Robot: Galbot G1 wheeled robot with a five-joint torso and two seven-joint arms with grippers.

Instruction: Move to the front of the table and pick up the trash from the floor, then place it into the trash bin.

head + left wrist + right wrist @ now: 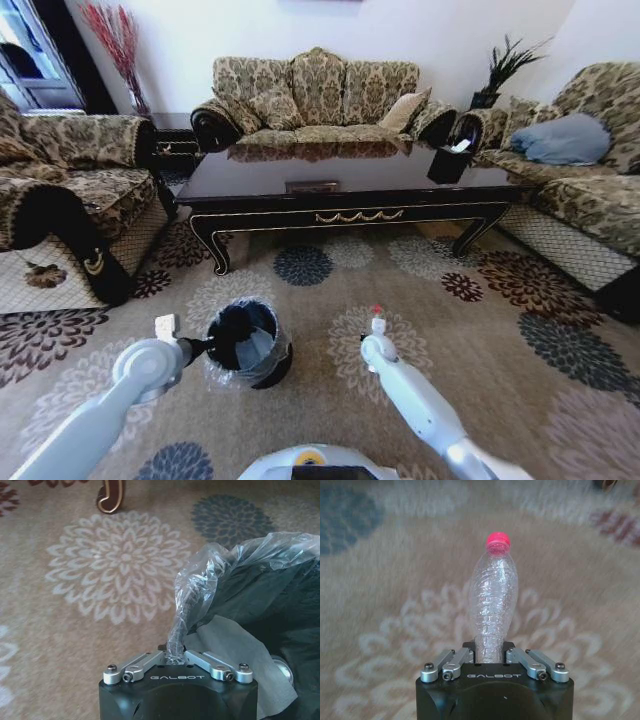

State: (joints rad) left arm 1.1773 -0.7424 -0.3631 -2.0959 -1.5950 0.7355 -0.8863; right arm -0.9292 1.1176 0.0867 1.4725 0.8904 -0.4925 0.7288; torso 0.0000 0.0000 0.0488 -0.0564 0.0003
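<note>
The black trash bin [250,346] with a clear bag liner [235,565] stands on the flowered carpet floor [330,280] in front of the dark table [300,178]. My left gripper [175,656] is at the bin's left rim [203,347], shut on a twisted fold of the liner. Crumpled white paper [235,652] lies inside the bin. To the right of the bin, my right gripper [490,655] is shut on the base of a clear plastic bottle [493,605] with a red cap [377,311], held above the carpet and pointing away from the wrist.
Patterned sofas stand left [70,190], behind [315,95] and right [585,170] of the table. A black tissue box [448,163] sits on the table's right end. One curved table leg [110,497] is well behind the bin. Open carpet lies to the right.
</note>
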